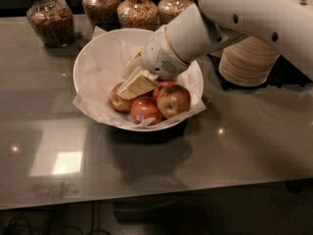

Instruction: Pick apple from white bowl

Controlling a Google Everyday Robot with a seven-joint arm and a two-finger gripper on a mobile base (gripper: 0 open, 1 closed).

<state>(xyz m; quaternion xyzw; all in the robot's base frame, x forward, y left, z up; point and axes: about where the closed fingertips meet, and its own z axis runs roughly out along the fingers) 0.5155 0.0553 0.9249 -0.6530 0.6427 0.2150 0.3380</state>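
Observation:
The white bowl [93, 67], lined with crinkled paper, stands mid-table and holds several apples. The apple [174, 100], yellow-gold with a red blush and a dimpled stem end, lies at the right of the pile. A red apple with a sticker [145, 110] lies in front, and a small dark-red apple [163, 86] behind. Another yellow-red apple [118, 102] lies at the left. My gripper [124, 84] reaches down into the bowl from the right and is open. Its front finger [139, 84] lies across the left apple's top. It holds nothing.
Several glass jars of nuts and cereal [49, 19] stand along the back edge behind the bowl. A stack of off-white paper bowls [247, 60] stands at the right, just behind my arm [254, 13]. The grey table [244, 146] reflects light in front.

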